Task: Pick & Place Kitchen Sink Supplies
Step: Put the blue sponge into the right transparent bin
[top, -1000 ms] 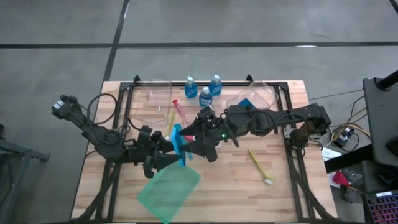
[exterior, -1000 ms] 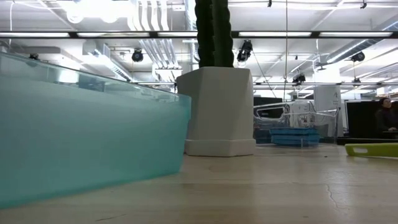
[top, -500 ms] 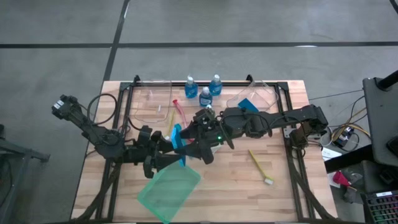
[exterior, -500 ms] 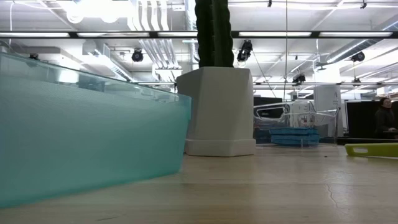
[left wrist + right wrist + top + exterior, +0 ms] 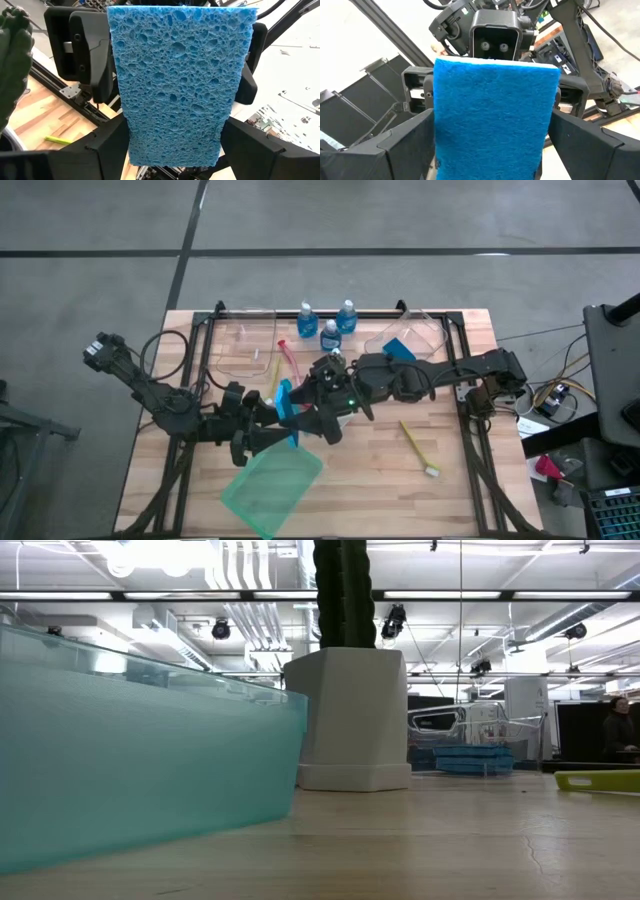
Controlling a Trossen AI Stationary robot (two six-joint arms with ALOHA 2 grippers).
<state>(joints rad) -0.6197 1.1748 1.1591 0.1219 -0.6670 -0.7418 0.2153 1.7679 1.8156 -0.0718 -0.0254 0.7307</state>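
Observation:
A blue sponge [image 5: 288, 408] stands on edge in the air over the table's middle, between my two grippers, which face each other. My left gripper [image 5: 281, 418] comes from the left and is shut on it. The left wrist view shows the sponge's porous face [image 5: 175, 80]. My right gripper [image 5: 303, 408] comes from the right, open, with a finger on each side of the sponge's fibrous face [image 5: 492, 115]. Three blue bottles [image 5: 330, 332] stand at the far edge. A red brush [image 5: 290, 358] and a yellow brush [image 5: 273, 376] lie beside them, and a lime brush [image 5: 418, 447] lies to the right. My left gripper pinches the sponge across its width, a finger on each of two opposite narrow edges [image 5: 129, 145]. The fingers come level from the table's left. The sponge is lifted clear of the table, its broad faces upright. My right gripper's fingers [image 5: 410, 140] flank the sponge's edges; whether they touch, I cannot tell.
A translucent green bin stands near the front, under the left arm. Two clear bins [image 5: 243, 340] [image 5: 415, 330] stand at the back; the right one holds another blue sponge [image 5: 398, 348]. The low view shows a cactus in a white pot [image 5: 350, 720].

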